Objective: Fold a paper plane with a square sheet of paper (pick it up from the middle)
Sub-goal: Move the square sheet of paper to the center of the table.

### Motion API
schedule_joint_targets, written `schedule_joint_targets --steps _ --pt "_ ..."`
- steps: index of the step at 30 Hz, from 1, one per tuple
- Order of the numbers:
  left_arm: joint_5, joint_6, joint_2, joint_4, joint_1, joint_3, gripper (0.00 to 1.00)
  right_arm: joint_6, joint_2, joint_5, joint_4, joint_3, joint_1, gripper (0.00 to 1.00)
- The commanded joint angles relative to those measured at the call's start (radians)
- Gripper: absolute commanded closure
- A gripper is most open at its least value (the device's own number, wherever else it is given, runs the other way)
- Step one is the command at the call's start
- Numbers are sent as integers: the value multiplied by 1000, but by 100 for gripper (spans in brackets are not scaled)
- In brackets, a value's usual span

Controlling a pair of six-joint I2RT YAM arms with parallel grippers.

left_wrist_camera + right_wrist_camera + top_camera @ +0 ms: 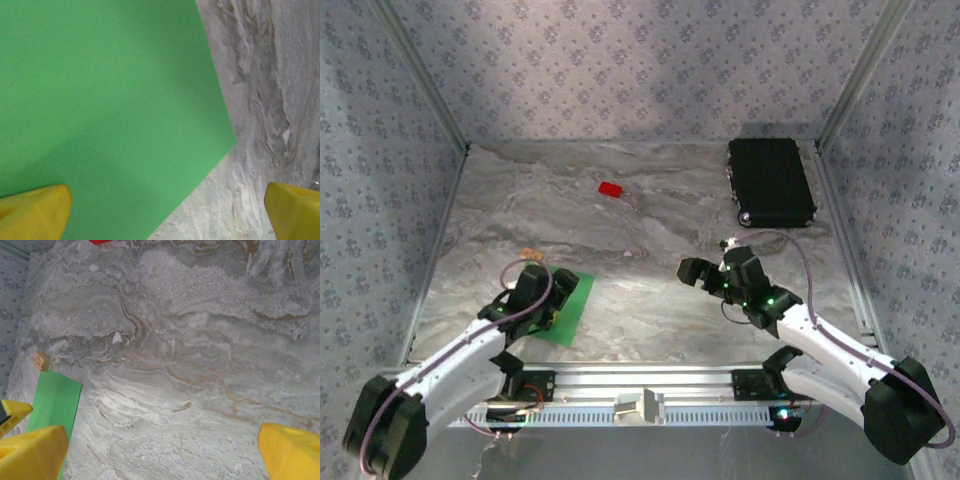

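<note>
The square sheet of paper [568, 306] is bright green and lies flat and unfolded on the marble table at the near left. My left gripper [542, 298] hovers over its left part. In the left wrist view the sheet [110, 110] spreads under the open left gripper [165, 215], one yellow fingertip [35, 212] above the paper, the other over bare table. My right gripper [698, 272] stands open over bare table right of centre, well apart from the sheet [55, 400]. Nothing sits between the fingers of the right gripper [160, 452]. The paper plane is out of view.
A small red block [611, 189] lies mid-table toward the back. A black rectangular case [770, 180] sits at the back right corner. A tiny tan block [528, 254] rests just behind the sheet. Patterned walls close in the left, back and right sides.
</note>
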Motion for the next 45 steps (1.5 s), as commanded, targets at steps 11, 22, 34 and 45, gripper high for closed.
schedule_joint_targets --steps 11,22,34,45 --pt "-24 284 319 -54 -111 349 0 30 -74 -35 48 -53 11 1" --pt "251 797 316 -292 166 363 0 6 -67 -78 106 -54 27 1" --pt "270 775 473 -272 152 373 0 -28 31 -113 130 10 81 1" --pt "239 445 555 -36 -25 345 0 -24 127 -57 55 70 119 1"
